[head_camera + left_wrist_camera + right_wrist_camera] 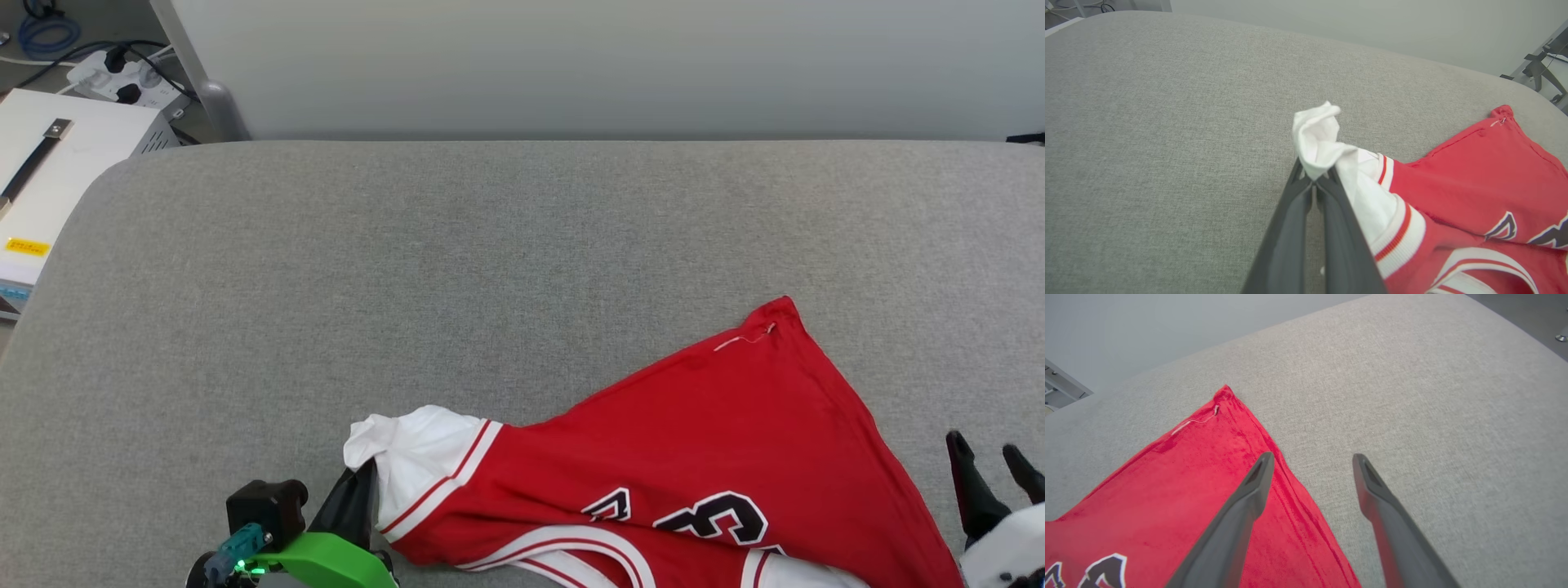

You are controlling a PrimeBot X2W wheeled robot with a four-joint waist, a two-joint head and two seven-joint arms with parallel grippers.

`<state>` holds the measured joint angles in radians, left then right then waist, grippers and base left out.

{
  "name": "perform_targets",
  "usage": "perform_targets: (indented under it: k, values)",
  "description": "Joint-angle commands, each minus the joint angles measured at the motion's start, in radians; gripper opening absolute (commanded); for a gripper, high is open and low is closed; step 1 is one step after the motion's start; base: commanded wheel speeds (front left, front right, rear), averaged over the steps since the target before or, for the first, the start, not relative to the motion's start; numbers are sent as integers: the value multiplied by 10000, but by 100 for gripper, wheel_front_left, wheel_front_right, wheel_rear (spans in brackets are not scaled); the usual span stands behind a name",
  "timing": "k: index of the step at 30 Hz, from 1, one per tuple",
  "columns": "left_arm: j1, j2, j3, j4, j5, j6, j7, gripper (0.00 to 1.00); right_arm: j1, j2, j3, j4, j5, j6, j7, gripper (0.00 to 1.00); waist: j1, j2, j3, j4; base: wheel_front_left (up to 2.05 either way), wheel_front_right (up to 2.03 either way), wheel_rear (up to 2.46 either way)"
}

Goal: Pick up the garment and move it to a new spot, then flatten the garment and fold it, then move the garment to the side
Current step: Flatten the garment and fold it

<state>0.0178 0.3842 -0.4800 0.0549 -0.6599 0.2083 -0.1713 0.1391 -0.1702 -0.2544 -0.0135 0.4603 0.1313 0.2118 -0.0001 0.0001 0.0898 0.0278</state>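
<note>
A wide grey fabric-covered surface (pixel 408 269) with rounded corners spans the head view and meets a plain pale wall (pixel 571 65) at its far edge. Beyond its left corner stand a white box (pixel 73 155) and a white power strip (pixel 122 77) with dark plugs. The garment (pixel 702 457) — a red jersey with white sleeves and a black number print — lies on the near right part of the surface, one hem corner pointing away. The left gripper (pixel 1314 179) is closed, pinching a bunched white sleeve (pixel 1318 134). The right gripper (pixel 1312 459) is spread wide and holds nothing — one finger over the garment's red edge, the other over bare grey.
</note>
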Motion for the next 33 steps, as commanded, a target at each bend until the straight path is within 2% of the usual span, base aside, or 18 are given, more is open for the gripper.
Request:
perform_targets:
  k: [1, 5, 12, 18, 22, 24, 30, 33]
  values:
    - [-218, -16, 20, -24, 34, 71, -70, 0, -505, -216, 265, 82, -37, -6, -177, 100, 1, -1, 70, 36, 0, 0, 0]
    - [-427, -82, 10, -69, 75, 61, -135, 0, -1739, -1037, 1227, 628, 188, -6, 211, 100, 1, -1, 262, 165, 0, 0, 0]
    - [-985, -388, -336, -124, 262, -102, -148, 0, -3636, -2480, 2399, 1585, 1293, -6, 3489, 100, 1, -1, 850, 771, 0, 0, 0]
    - [-1486, -752, -585, -85, 433, -229, -298, 0, -5051, -3171, 3125, 1980, 1543, -6, 5244, 100, 1, -1, 1488, 1300, 0, 0, 0]
    - [-1818, -969, -787, -51, 569, -347, -371, 0, -5867, -3508, 3777, 2577, 1614, -6, 5594, 100, 1, -1, 1896, 1622, 0, 0, 0]
    - [-2114, -1125, -900, 6, 638, -471, -436, 0, -6441, -3671, 4303, 3305, 1768, -6, 5614, 100, 1, -1, 2250, 1886, 0, 0, 0]
    - [-2275, -1243, -904, 106, 635, -548, -545, 0, -6624, -3677, 5063, 4349, 2119, -6, 5340, 100, 1, -1, 2520, 2043, 0, 0, 0]
    - [-2278, -1277, -893, 174, 603, -569, -583, 0, -6361, -3667, 5701, 4806, 2450, -6, 5597, 100, 1, -1, 2533, 2049, 0, 0, 0]
